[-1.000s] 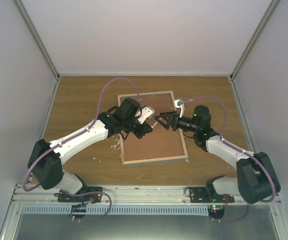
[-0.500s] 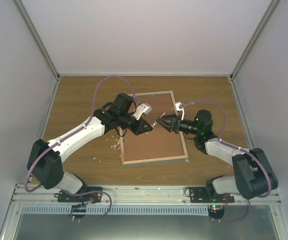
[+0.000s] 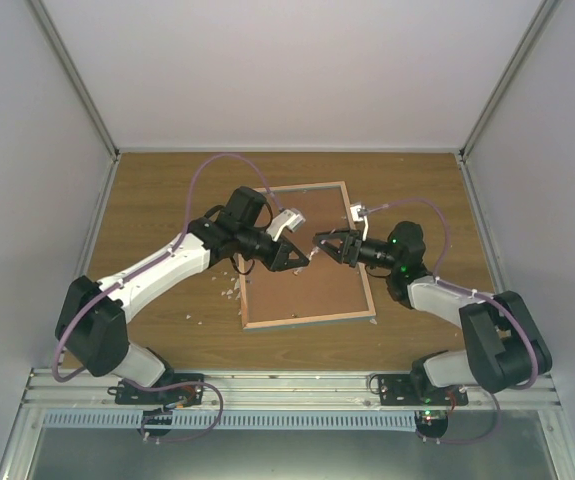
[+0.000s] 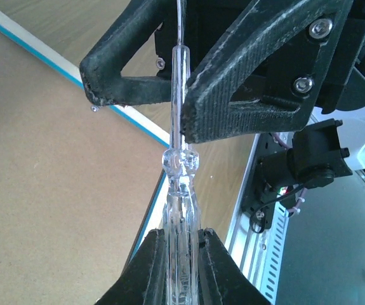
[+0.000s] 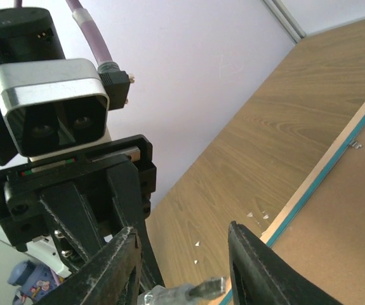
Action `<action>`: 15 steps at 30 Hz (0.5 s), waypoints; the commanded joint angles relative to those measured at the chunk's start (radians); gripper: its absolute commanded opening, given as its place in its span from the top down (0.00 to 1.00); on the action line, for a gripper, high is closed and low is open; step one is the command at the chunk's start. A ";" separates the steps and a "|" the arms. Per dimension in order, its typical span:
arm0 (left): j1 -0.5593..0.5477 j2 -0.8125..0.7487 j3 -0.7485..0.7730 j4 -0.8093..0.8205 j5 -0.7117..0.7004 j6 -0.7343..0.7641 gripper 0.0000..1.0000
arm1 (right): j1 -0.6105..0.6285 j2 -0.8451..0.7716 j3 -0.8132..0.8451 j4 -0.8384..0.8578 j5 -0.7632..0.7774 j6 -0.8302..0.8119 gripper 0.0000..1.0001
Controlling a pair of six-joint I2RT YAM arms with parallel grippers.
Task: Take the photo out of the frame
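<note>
The frame [image 3: 312, 292] lies face down on the table, showing brown fibreboard and a pale wood rim; its turquoise edge shows in the left wrist view [image 4: 129, 117] and the right wrist view [image 5: 322, 181]. The photo is hidden under the backing. My left gripper [image 3: 301, 257] is shut on a clear-handled screwdriver [image 4: 181, 190], held above the frame's middle. My right gripper [image 3: 321, 243] faces it, open, with the screwdriver's blade tip [image 5: 202, 290] between its fingers [image 5: 253, 267] without touching them.
Small white chips [image 3: 229, 287] lie on the wood table left of the frame and show in the right wrist view [image 5: 256, 215]. Grey walls close in the left, right and back. The metal rail [image 3: 287, 383] with the arm bases runs along the near edge.
The left gripper has turned toward the right gripper. The right gripper has hardly moved, and the screwdriver's tip now lies between its open jaws.
</note>
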State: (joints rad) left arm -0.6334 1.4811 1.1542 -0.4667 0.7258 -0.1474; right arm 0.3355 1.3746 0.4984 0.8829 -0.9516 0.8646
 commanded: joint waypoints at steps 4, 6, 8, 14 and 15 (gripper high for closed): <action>0.012 0.008 -0.025 0.053 0.047 -0.010 1.00 | -0.013 -0.003 -0.021 0.072 -0.009 0.021 0.62; 0.014 0.010 -0.028 0.058 0.050 -0.015 1.00 | -0.016 -0.005 -0.024 0.069 -0.009 0.020 0.64; 0.016 0.013 -0.030 0.059 0.051 -0.016 1.00 | -0.018 -0.006 -0.028 0.072 -0.007 0.027 0.68; 0.016 0.012 -0.043 0.080 0.035 -0.025 1.00 | -0.019 -0.010 -0.019 0.036 0.000 0.037 0.84; 0.015 0.011 -0.045 0.082 0.026 -0.026 1.00 | -0.019 -0.013 -0.016 0.021 0.005 0.038 0.89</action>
State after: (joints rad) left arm -0.6216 1.4868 1.1259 -0.4442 0.7570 -0.1600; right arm 0.3241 1.3746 0.4835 0.9119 -0.9497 0.8989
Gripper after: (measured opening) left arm 0.098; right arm 0.178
